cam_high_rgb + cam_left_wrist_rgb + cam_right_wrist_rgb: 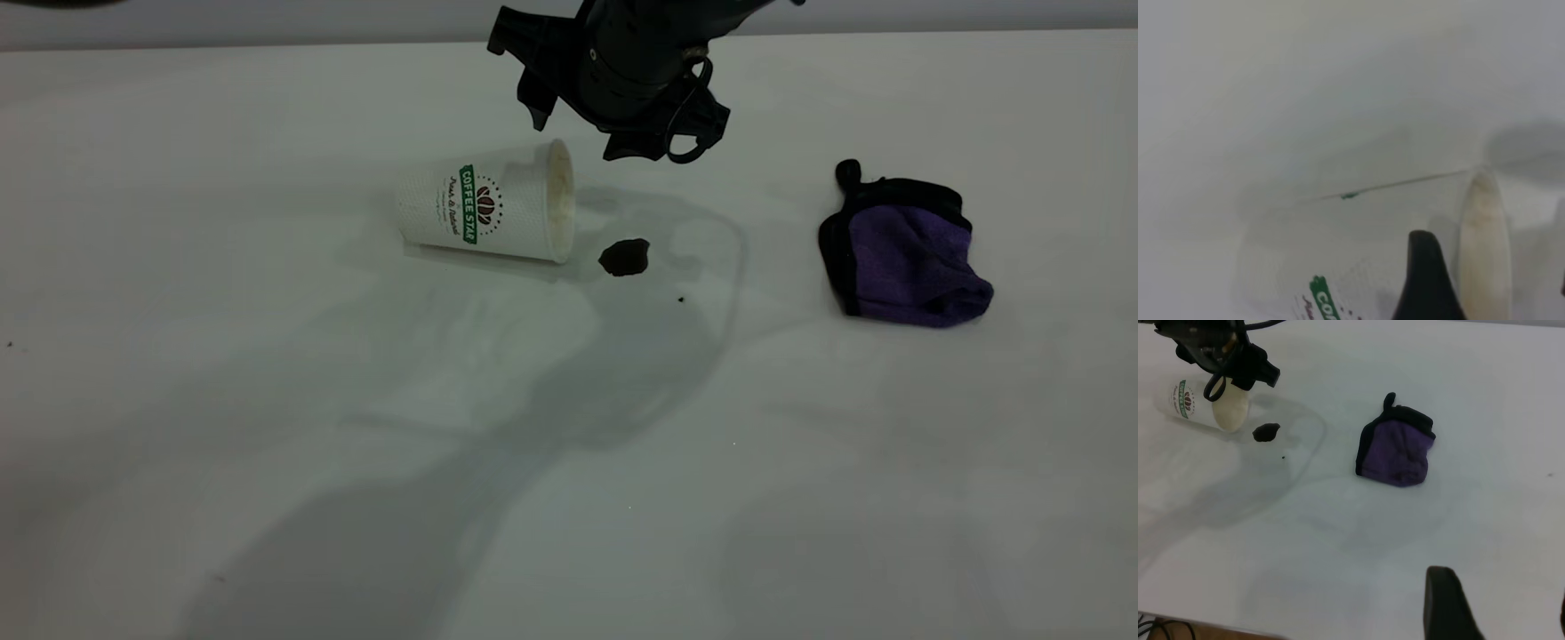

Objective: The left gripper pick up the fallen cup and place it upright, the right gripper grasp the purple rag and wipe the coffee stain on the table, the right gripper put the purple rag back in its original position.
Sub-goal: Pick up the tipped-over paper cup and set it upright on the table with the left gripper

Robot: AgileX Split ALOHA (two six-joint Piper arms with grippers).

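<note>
- the fallen cup (484,206) is seen lying on its side on the table (267,462), in the far half and left of centre; its long axis runs roughly along the far edge, with the base turned to the left edge and the open mouth turned to the right.
- the left gripper (622,84) is held above the table, over and just behind the mouth end of the cup, clear of it; in the left wrist view one dark finger (1425,280) is shown close over the cup wall beside the rim. nothing is held by it, and the fingers are parted wide.
- the coffee stain (624,257) is found just right of the cup's mouth, apart from it.
- the purple rag (907,253) is left bunched well to the right, nearer the right edge.
- the right gripper (1498,613) is kept back, well clear of the rag, with nothing between its fingers, which are parted.
- the cup is judged nearer the left arm, so a grasp across the short axis near the rim seems called for.
</note>
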